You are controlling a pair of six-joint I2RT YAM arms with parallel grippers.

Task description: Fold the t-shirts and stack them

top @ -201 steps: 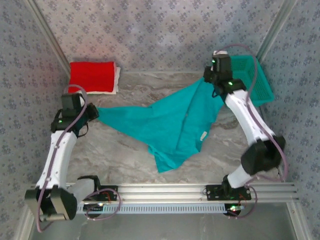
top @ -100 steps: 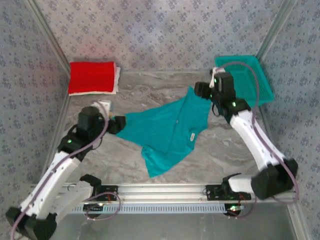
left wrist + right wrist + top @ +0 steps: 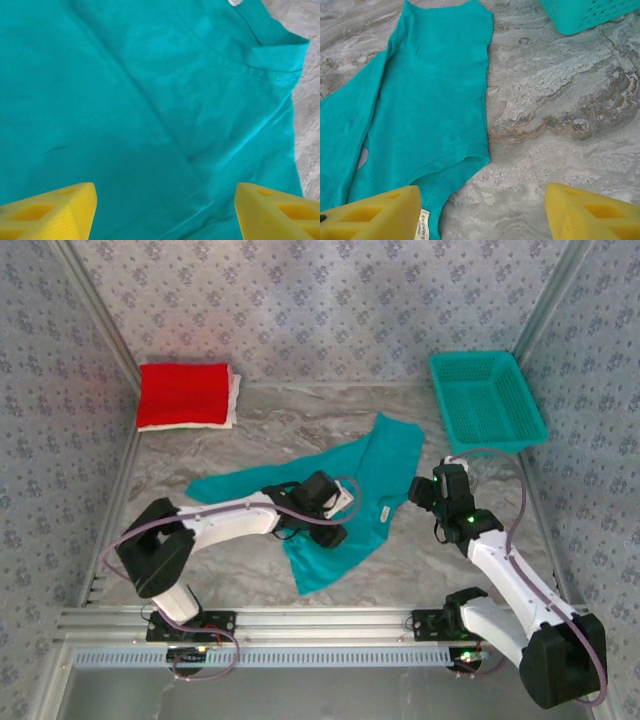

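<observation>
Hovering with the left gripper (image 3: 165, 205) close over the teal t-shirt (image 3: 150, 100), yellow fingers (image 3: 55, 210) standing spread wide and pinching nothing, creased cloth lying flat beneath the gap. Reaching in from the near left toward the middle of the table (image 3: 250, 430), sitting over the near part of the cloth in the overhead view. Hanging with the right gripper (image 3: 482, 200) just right of the teal t-shirt, likewise spread and clasping nothing, one finger poised over the garment's edge beside a small white label (image 3: 422, 225), the other over bare marble. Lying loose and unfolded across the middle of the table, trailing a narrow tail to the left and reaching toward the far right. Sitting in the far left corner as a folded red t-shirt (image 3: 183, 393) resting on a folded white t-shirt (image 3: 234, 400). Standing at the far right as a teal mesh basket (image 3: 487, 400), well apart from that stack and near the far tip of the loose cloth.
</observation>
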